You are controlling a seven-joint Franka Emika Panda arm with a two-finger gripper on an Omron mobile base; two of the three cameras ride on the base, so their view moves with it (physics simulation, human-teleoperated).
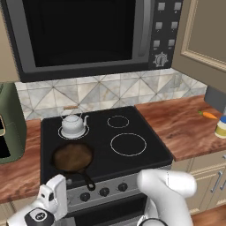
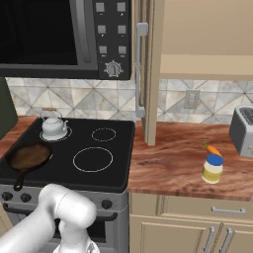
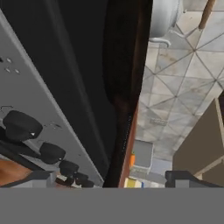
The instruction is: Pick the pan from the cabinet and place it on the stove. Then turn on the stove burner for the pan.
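So the pan [image 1: 72, 157] sits on the stove [image 1: 132, 163] at the front left, just in front of the kettle [image 1: 73, 125], handle poking out past the stove's front edge above the knobs [image 1: 104, 191]. The gripper [image 3: 109, 178] hangs low in front of the stove, rolled sideways, jaws spread wide with nothing in them. The pan is up ahead of it, not touching.

Both base views overlook the stove [image 1: 132, 128]; hand view hugs its front.
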